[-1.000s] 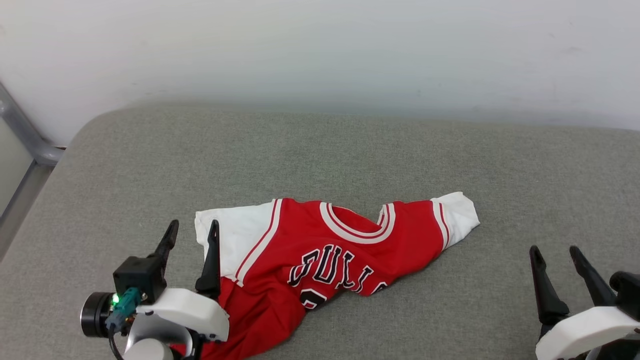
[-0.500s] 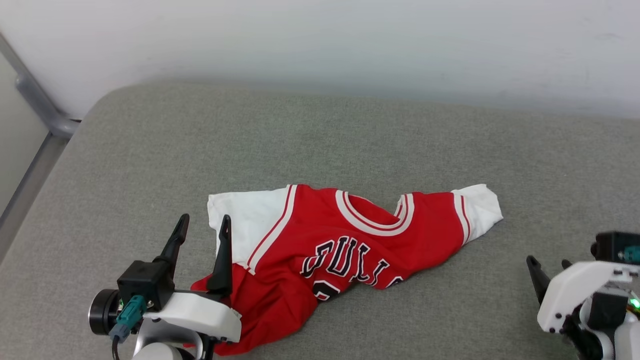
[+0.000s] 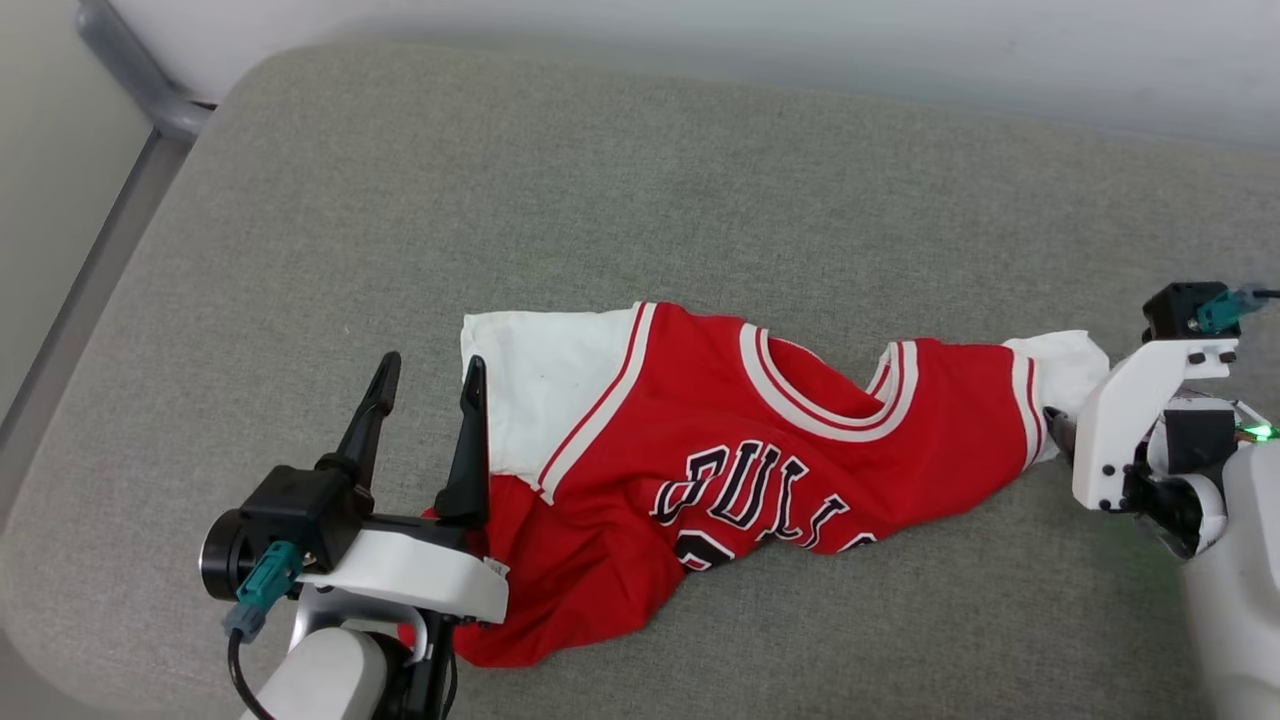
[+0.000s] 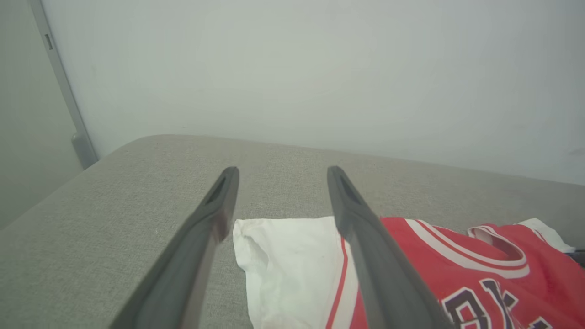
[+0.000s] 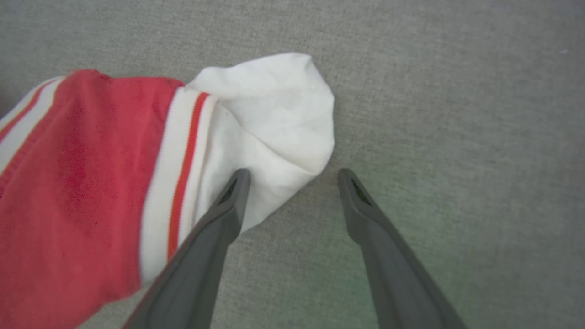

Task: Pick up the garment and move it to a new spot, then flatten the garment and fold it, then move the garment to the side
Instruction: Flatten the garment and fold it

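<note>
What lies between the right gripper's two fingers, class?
In the right wrist view, mostly bare grey cushion lies between the open fingers of the right gripper. Beside one finger, an edge of the garment, its white sleeve, reaches in.

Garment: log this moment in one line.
garment crumpled on grey cushion | left pincer open near white sleeve | right pincer open at other sleeve

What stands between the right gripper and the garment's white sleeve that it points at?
Nothing visible does. In the right wrist view the open right gripper points straight at the white sleeve end of the garment. One finger overlaps the sleeve, and the other lies over the bare grey cushion.
</note>
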Motion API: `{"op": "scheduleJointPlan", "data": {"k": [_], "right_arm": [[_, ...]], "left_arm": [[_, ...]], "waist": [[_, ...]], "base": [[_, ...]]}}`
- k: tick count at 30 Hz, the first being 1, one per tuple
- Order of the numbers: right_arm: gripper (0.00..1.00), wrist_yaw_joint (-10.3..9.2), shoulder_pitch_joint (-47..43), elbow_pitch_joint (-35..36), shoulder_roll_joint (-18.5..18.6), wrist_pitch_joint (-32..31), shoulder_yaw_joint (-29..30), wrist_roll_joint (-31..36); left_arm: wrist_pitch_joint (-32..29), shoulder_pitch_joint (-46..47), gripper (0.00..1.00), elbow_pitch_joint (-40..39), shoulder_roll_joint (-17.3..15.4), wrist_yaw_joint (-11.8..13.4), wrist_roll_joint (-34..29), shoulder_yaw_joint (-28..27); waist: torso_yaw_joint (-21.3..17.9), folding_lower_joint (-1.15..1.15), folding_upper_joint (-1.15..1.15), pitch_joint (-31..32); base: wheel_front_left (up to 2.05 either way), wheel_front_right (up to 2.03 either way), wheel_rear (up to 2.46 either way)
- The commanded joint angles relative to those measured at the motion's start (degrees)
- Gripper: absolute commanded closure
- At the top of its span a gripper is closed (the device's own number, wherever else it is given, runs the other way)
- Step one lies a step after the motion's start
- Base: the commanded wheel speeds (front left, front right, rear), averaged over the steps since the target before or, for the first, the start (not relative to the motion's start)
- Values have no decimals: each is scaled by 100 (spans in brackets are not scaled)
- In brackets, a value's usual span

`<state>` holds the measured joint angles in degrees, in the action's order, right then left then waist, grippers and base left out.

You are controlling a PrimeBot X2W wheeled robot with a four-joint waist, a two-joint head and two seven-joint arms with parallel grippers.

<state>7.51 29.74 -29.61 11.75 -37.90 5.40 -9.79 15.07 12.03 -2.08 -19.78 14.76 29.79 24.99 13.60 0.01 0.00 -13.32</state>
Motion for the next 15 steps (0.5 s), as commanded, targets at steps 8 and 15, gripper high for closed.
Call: {"op": "scheduleJointPlan", "data": {"k": [8,15], "right_arm": [[100,-1,-55,-969,-2,-888,-469,-321],[100,-4,-123,-194,234,-244,-465,-483]], "left_arm": [[13,-69,0,280,327,-313,-243,-332],[13,-284,0,533,397,-446,-302,-491]], "waist": [[103,-1,0,-154],[-58,-1,0,203]], "base": [[0,0,0],[0,0,0]]}}
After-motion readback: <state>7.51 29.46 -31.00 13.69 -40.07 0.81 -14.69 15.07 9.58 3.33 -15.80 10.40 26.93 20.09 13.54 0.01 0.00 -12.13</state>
